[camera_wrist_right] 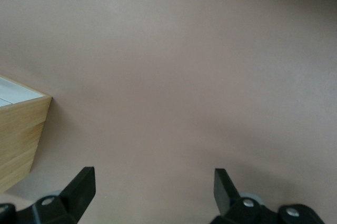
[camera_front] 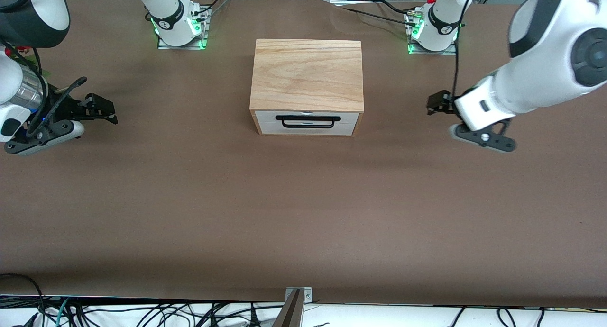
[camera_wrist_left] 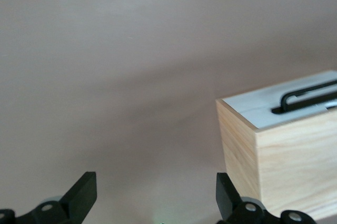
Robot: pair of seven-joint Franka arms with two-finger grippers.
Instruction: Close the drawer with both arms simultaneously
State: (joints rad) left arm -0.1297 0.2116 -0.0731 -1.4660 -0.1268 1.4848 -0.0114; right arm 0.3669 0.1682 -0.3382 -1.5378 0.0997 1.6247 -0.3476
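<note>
The drawer [camera_front: 307, 123] has a white front panel with a black wire handle [camera_front: 308, 122]. It sits flush inside its light-wood box [camera_front: 308, 73] at the table's middle. My left gripper [camera_front: 438, 103] is open and empty, over the table beside the box toward the left arm's end and well apart from it. The left wrist view shows its open fingers [camera_wrist_left: 84, 195], the white drawer front [camera_wrist_left: 263, 109] and the handle [camera_wrist_left: 308, 98]. My right gripper [camera_front: 102, 110] is open and empty, over the table toward the right arm's end. The right wrist view shows its fingers [camera_wrist_right: 81, 187] and a corner of the box [camera_wrist_right: 21, 134].
The brown table [camera_front: 303, 213] stretches wide on the camera's side of the box. The two arm bases [camera_front: 178, 28] [camera_front: 434, 31] stand farther from the camera than the box. Cables hang along the table's near edge [camera_front: 142, 313].
</note>
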